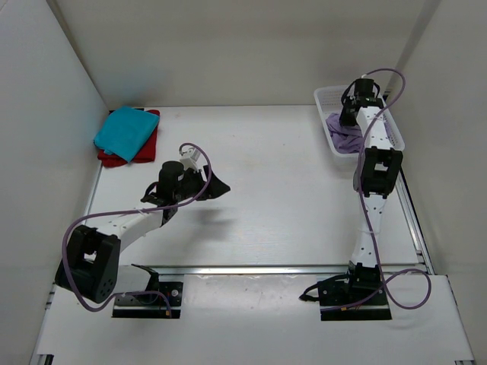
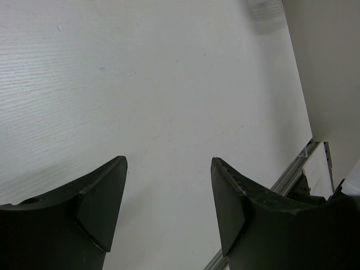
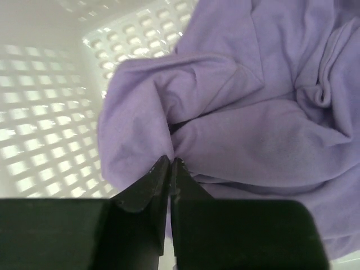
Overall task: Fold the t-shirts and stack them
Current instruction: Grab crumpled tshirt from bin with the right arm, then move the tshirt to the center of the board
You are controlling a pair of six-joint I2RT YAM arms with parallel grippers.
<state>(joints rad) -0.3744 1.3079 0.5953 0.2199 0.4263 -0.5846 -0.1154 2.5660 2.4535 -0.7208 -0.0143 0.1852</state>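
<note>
Right gripper (image 3: 170, 164) closed, pinching a fold of the lavender t-shirt (image 3: 242, 112) inside the white lattice basket (image 3: 39, 129), worktop (image 1: 289, 198) 1 o'clock; left gripper (image 2: 169, 169) wide open, empty, mid-worktop; teal t-shirt (image 1: 125, 131) atop red t-shirt (image 1: 112, 159), 10 o'clock.

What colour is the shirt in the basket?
The shirt is pale lavender-purple; best seen in the right wrist view, inside the white basket.

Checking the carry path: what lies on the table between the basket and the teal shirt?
Nothing: in the top view only bare table separates the basket from the teal shirt.
</note>
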